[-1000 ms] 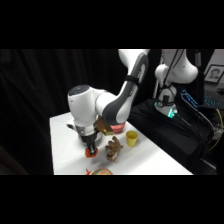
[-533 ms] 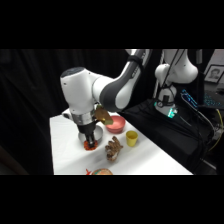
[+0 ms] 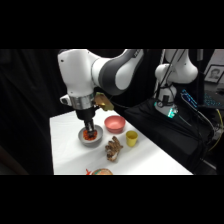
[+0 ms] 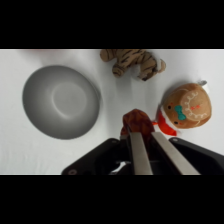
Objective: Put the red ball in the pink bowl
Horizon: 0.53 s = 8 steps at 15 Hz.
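White rounded arm (image 3: 82, 75), grey joint, black claw (image 4: 145, 150) linkage, pale fingers (image 4: 137, 152)

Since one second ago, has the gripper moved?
Yes. The gripper has moved up, away from the table, and now hangs beside the grey bowl.

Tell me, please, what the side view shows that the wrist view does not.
Only the side view shows the pink bowl, the yellow cup and the arm. Only the wrist view shows that the grey bowl is empty. Both show that bowl, the striped plush toy, the round orange toy and the red ball held in the hand.
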Available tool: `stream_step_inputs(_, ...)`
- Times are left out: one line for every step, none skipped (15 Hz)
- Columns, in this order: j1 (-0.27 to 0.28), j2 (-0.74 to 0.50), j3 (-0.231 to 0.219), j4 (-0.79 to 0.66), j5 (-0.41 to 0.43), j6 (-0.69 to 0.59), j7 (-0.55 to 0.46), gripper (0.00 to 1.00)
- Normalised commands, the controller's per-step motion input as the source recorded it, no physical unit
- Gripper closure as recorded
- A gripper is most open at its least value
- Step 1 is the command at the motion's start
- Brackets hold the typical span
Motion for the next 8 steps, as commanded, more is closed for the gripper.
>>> stream_step_inputs(-0.132, -0.45, 0.045, -0.41, -0.010, -0.01, -0.18, 0.96)
stream_step_inputs(-0.135, -0.47, 0.044, -0.45, -0.001, 0.00, -0.19, 0.96)
stream_step_inputs(-0.129, -0.47, 0.035, -0.47, -0.009, 0.02, -0.17, 0.96)
stream_step_inputs(-0.129, -0.47, 0.035, -0.48, 0.006, 0.03, -0.18, 0.96)
stream_step_inputs(-0.126, -0.46, 0.033, -0.46, 0.013, 0.02, -0.18, 0.96)
stream_step_inputs(-0.120, -0.44, 0.029, -0.45, 0.016, 0.04, -0.17, 0.96)
stream_step_inputs(-0.121, -0.44, 0.028, -0.45, 0.032, 0.04, -0.18, 0.96)
stream_step_inputs(-0.122, -0.44, 0.023, -0.44, 0.045, 0.05, -0.19, 0.96)
